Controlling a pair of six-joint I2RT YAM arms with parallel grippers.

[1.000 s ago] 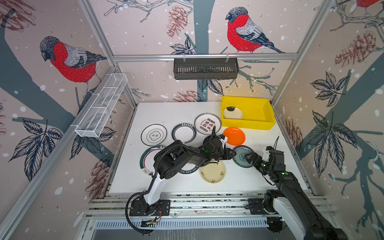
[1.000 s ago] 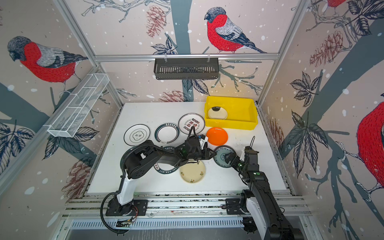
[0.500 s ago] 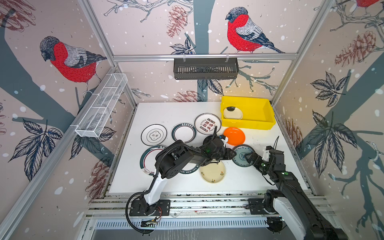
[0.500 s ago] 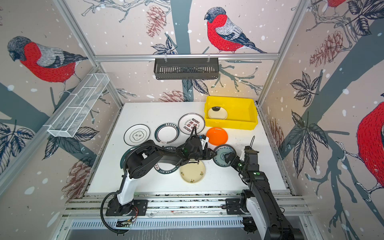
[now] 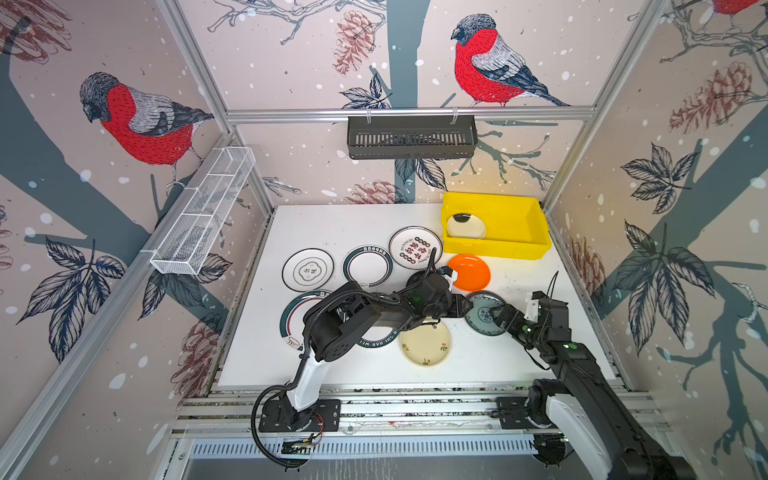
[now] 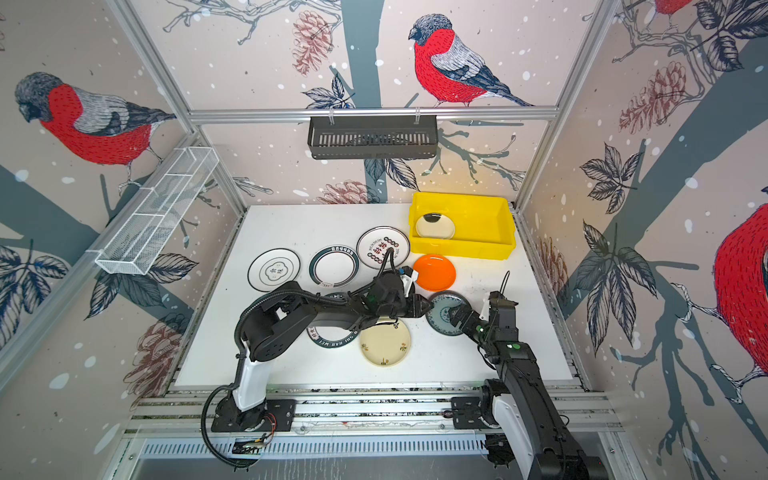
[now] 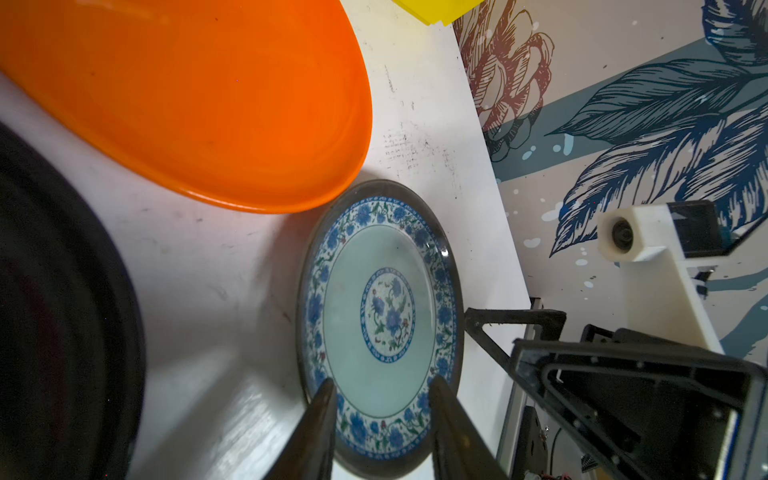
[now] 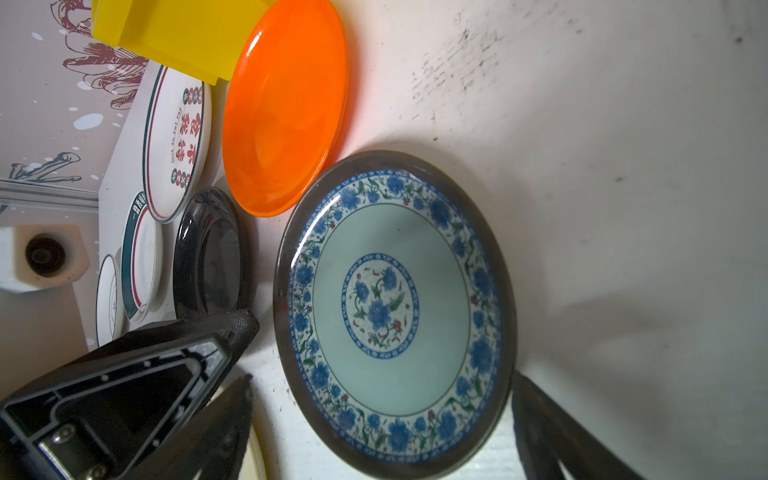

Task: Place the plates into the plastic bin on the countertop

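Right end effector (image 8: pixel 382 378) wide, straddling blue-patterned plate (image 8: pixel 382 303); left end effector (image 7: pixel 382 380) narrowly parted at its rim.

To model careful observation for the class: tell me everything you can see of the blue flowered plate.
The blue plate is round, shallow, glossy: pale green centre, blue flower medallion, blue floral band, dark rim. It lies flat, face up, on the table, beside the orange plate. The open left gripper and open right gripper flank its rim from opposite sides; contact is unclear.
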